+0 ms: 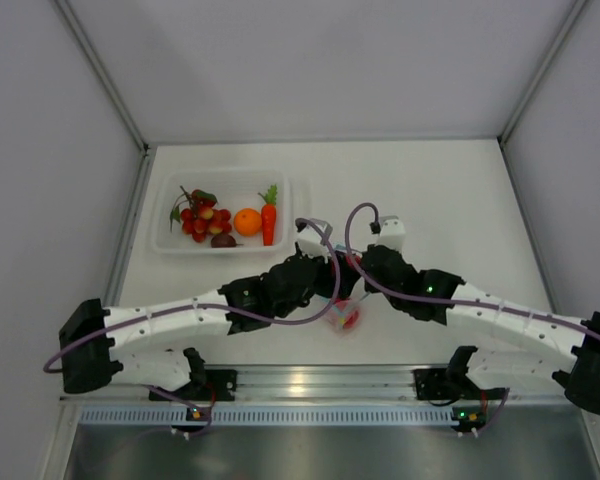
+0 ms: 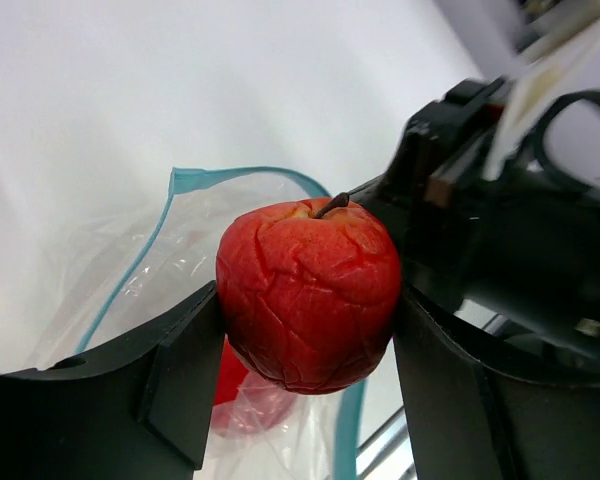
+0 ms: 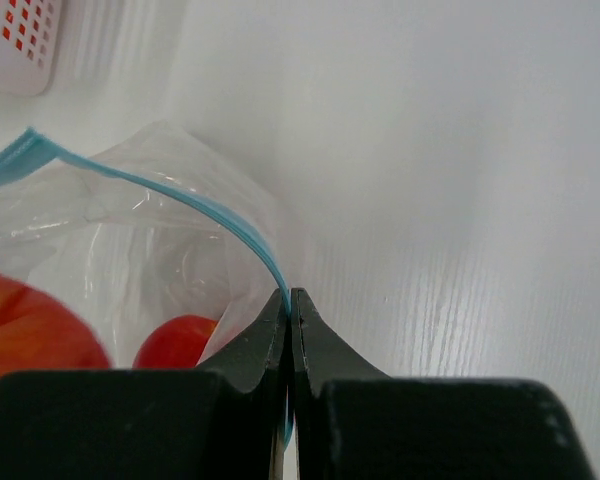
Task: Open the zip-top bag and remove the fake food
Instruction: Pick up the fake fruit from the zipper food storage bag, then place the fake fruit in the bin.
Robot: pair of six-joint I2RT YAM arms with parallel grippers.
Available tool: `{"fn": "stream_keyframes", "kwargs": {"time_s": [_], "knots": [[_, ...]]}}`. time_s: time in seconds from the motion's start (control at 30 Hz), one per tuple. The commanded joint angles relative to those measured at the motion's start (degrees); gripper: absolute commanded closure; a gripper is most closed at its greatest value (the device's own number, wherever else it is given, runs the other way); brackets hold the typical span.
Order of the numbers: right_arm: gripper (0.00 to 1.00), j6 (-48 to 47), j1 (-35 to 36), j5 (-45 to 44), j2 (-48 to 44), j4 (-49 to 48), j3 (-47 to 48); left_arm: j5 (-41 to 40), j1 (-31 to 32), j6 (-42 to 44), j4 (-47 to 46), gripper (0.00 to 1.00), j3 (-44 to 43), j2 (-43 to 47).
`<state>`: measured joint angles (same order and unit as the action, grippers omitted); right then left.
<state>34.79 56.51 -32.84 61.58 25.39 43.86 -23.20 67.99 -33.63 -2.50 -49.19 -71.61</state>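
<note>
My left gripper [image 2: 308,330] is shut on a red apple [image 2: 308,290], held above the open mouth of the zip-top bag [image 2: 150,260]. Another red fruit [image 2: 235,385] lies inside the bag below it. My right gripper [image 3: 290,295] is shut on the bag's teal zip strip [image 3: 195,205] and pinches its edge; a red fruit [image 3: 175,340] shows through the plastic. From above, both grippers meet over the bag [image 1: 345,316] at the table's near middle. A berry cluster [image 1: 200,218], an orange [image 1: 247,221], a carrot [image 1: 269,220] and a dark piece [image 1: 223,240] lie in the basket.
The rigid white basket [image 1: 170,243] stands at the back left of the white table. White walls close in the left, right and back sides. A metal rail [image 1: 310,382] runs along the near edge between the arm bases.
</note>
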Motion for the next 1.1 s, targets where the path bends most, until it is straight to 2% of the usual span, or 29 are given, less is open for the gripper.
{"fn": "stream_keyframes", "kwargs": {"time_s": [0.0,0.13,0.2,0.27,0.4,0.5,0.7,0.9,1.07], "knots": [[1.00,0.99,0.36,-3.72,1.17,-0.51,3.25,-0.35,0.13,-3.19,0.56,1.00,-0.03,4.72],[1.00,1.60,-0.26,-3.63,0.73,-1.48,2.20,-8.75,-0.57,-5.65,9.16,1.00,-2.83,6.40],[1.00,2.30,-0.70,-3.46,0.21,-1.74,1.76,-12.38,-1.71,-7.76,15.73,1.00,-5.37,6.31],[1.00,2.48,-1.14,-3.11,-0.93,-2.27,0.80,-14.84,-4.08,-8.47,18.31,1.00,-6.27,7.01],[1.00,3.10,-1.67,-2.14,-2.34,-2.97,-0.44,-11.87,-11.37,-6.46,18.59,1.00,-6.01,8.51],[1.00,3.10,-1.67,-2.31,-2.52,-2.10,-0.44,-10.21,-20.05,-4.52,18.67,1.00,-6.18,8.51],[1.00,3.01,-1.76,-2.93,-4.10,-1.31,-1.14,-7.12,-29.82,-1.88,19.38,1.00,-9.43,5.44],[1.00,3.01,-1.76,-2.23,-6.73,-0.16,-1.67,-1.42,-40.71,-0.30,19.82,1.00,-14.25,-4.05],[1.00,3.01,-1.75,-1.97,-9.55,0.10,-2.72,2.36,-47.32,-0.65,19.82,1.00,-17.78,-12.65]]}}
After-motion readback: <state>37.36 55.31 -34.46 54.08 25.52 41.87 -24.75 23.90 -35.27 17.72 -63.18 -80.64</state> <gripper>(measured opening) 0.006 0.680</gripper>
